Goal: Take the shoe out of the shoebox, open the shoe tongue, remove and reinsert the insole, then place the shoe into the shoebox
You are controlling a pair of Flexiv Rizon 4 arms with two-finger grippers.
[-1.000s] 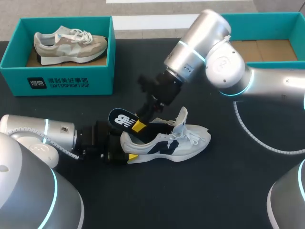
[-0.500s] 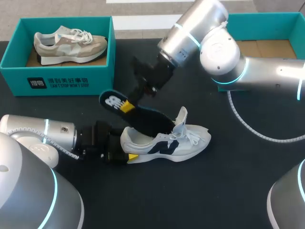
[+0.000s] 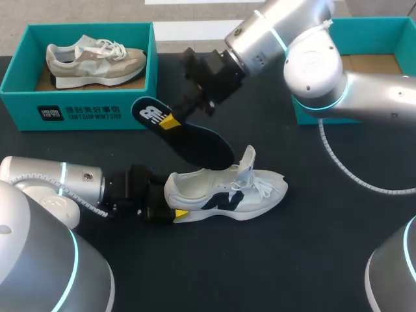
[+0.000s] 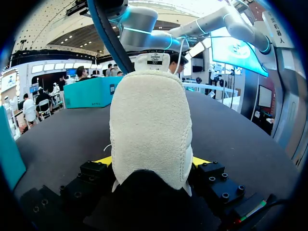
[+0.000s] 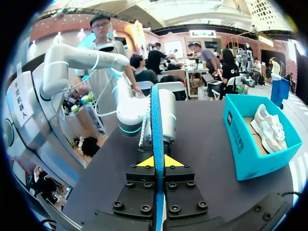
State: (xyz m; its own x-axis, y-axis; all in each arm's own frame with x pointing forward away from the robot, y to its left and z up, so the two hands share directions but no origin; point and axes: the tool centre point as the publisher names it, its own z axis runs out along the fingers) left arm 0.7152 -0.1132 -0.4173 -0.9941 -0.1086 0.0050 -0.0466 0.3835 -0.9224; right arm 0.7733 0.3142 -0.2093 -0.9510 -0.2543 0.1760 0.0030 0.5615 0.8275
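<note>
A white sneaker with a navy logo (image 3: 227,192) lies on its sole on the black desk (image 3: 292,260), its heel pinched from both sides by the left claw (image 3: 168,203). Above it a dark navy insole (image 3: 185,133) hangs tilted, its lower end near the raised tongue (image 3: 248,159), its upper end clamped between the right claw (image 3: 170,121)'s yellow tips. An open teal cardboard shoebox (image 3: 370,23) sits behind the right arm (image 3: 312,65); a second teal box (image 3: 78,107) opposite holds a beige sneaker (image 3: 94,62).

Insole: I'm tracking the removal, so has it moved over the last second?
Yes. The insole has pulled up out of the white shoe, toward the left shoebox, held by the right end effector.
</note>
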